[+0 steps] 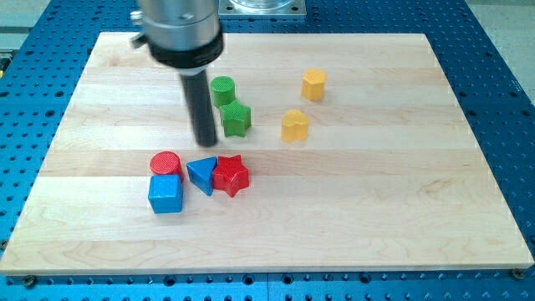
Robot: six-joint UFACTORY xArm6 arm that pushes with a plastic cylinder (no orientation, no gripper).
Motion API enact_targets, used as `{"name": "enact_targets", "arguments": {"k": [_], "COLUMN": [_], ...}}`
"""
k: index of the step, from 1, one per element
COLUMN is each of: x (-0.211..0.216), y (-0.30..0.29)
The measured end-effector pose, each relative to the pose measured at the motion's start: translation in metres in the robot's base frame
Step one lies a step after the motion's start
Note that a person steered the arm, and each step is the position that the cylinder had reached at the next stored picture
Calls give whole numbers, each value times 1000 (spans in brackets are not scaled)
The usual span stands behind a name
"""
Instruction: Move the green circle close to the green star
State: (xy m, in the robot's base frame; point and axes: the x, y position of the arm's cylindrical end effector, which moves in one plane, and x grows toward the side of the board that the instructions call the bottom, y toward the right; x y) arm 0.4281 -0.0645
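The green circle (222,89) sits near the board's top centre. The green star (236,119) lies just below it and slightly to the view's right, touching or nearly touching it. My tip (206,142) rests on the board just left of the green star and below-left of the green circle. The dark rod rises from it to the arm's grey housing (180,29) at the view's top.
A yellow block (313,84) and a second yellow block (294,125) lie to the right of the green pair. Below my tip are a red circle (165,163), a blue cube (165,194), a blue triangle (201,174) and a red star (231,176). The wooden board (376,209) sits on a blue perforated table.
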Motion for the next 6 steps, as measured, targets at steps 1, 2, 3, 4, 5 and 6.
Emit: {"name": "enact_targets", "arguments": {"k": [1,2,3,4,5,6], "x": [-37,-51,-39,-47,-64,-57], "y": [69,97,1,-53,27,34]}}
